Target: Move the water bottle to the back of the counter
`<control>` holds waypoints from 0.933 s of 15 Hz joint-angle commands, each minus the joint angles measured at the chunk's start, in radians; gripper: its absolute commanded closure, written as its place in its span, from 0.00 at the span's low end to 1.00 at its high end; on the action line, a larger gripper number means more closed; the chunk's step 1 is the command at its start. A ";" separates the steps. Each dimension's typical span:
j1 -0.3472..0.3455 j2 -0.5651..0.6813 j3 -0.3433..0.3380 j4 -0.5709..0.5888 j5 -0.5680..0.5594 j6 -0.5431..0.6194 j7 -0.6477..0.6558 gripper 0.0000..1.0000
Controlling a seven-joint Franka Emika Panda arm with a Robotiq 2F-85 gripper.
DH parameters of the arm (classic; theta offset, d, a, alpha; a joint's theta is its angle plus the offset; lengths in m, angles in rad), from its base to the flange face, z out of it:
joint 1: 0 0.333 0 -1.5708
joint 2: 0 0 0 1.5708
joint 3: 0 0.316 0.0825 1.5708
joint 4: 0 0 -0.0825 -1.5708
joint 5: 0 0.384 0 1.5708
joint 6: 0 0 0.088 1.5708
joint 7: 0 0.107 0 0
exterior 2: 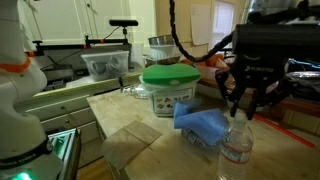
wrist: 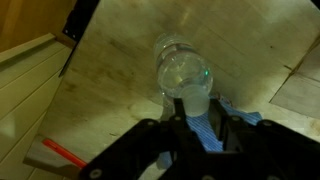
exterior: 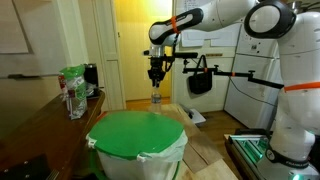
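Observation:
The water bottle [exterior: 156, 96] is a small clear plastic bottle that hangs upright under my gripper [exterior: 156, 72], beyond the green lid. In an exterior view my gripper [exterior 2: 245, 98] is shut on the top of the water bottle [exterior 2: 237, 143]. From the wrist view I look down on the water bottle [wrist: 183, 68]; its white cap [wrist: 193, 99] sits pinched in my gripper [wrist: 200, 110]. The dark brown counter [exterior: 30, 120] runs along the left side, apart from the bottle. Whether the bottle's base touches the surface is hidden.
A round white bin with a green lid [exterior: 135, 135] [exterior 2: 168, 76] stands close to the bottle. A blue cloth [exterior 2: 205, 122] [wrist: 210, 135] lies beside it. A green-and-white bag [exterior: 72, 90] stands on the counter. Clear tubs [exterior 2: 104, 64] sit further back.

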 commanded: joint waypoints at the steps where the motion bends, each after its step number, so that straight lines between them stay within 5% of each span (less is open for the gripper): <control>1: 0.018 -0.013 -0.014 0.003 -0.026 -0.008 0.062 0.93; 14: 0.057 0.009 -0.012 0.100 -0.005 0.077 0.735 0.93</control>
